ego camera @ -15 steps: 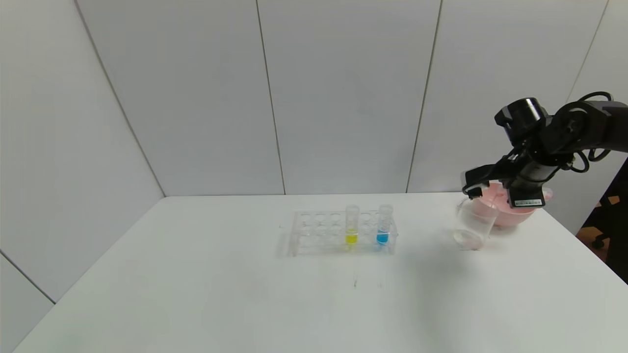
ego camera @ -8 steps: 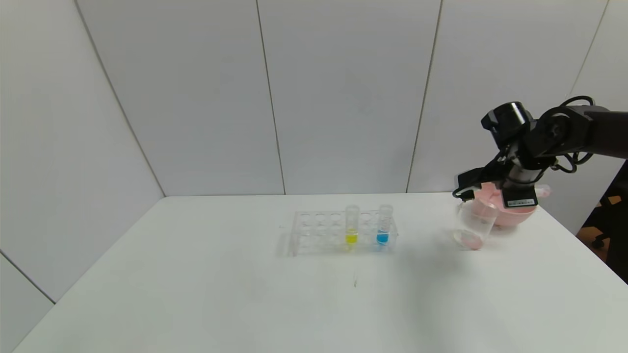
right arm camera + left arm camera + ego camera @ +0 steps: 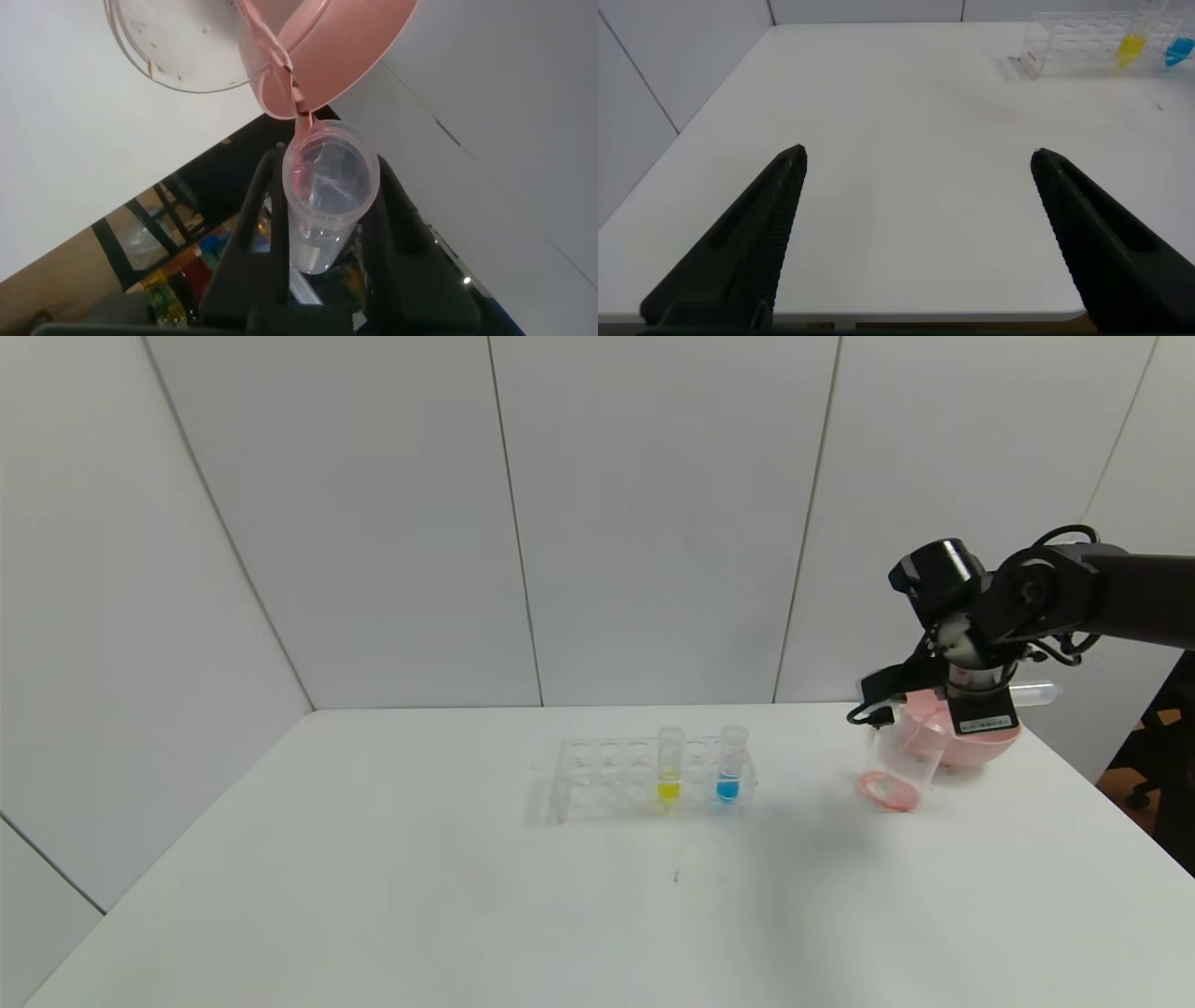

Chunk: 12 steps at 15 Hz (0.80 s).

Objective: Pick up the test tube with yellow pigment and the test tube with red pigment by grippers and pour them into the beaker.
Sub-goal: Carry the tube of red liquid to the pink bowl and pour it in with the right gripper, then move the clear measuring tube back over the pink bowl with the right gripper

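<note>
- The left claw (image 3: 915,233) hangs low over the near left part of the white counter (image 3: 467,896), fingers (image 3: 738,243) spread wide, holding nothing.
- At mid-counter stands a clear rack (image 3: 653,779); the test tube with yellow pigment (image 3: 669,767) is upright in it, with a blue-liquid tube (image 3: 730,765) just beside it at 3 o'clock.
- Well off at 3 o'clock from the rack, the beaker (image 3: 901,761) holds red liquid at its bottom.
- Directly above it, the right claw (image 3: 322,233) clamps the test tube with red pigment (image 3: 327,196), tipped over with its mouth toward the beaker.
- A pink bowl (image 3: 976,737) touches the beaker at 2 o'clock.
</note>
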{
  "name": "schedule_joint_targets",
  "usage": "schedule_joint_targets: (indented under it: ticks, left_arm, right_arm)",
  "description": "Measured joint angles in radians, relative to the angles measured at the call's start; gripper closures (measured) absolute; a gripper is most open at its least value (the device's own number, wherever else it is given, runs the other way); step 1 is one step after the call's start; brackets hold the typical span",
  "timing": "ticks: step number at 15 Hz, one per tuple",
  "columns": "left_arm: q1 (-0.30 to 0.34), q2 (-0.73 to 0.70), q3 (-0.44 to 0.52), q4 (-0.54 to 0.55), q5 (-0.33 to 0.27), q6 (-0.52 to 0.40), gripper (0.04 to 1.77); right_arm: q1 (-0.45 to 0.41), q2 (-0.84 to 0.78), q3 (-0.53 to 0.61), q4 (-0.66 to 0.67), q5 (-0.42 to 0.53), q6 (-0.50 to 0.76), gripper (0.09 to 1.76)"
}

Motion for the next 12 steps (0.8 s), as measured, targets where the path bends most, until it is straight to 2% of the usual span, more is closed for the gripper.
schedule_joint_targets:
  ticks: [6, 12]
  left_arm:
    - [0.000, 0.000, 0.000, 0.000, 0.000, 0.000, 0.09]
    - [0.000, 0.000, 0.000, 0.000, 0.000, 0.000, 0.09]
  right_arm:
    - [0.029, 0.011, 0.001, 0.004, -0.097, 0.000, 1.34]
    - [0.047, 0.011, 0.000, 0.004, -0.102, 0.001, 1.34]
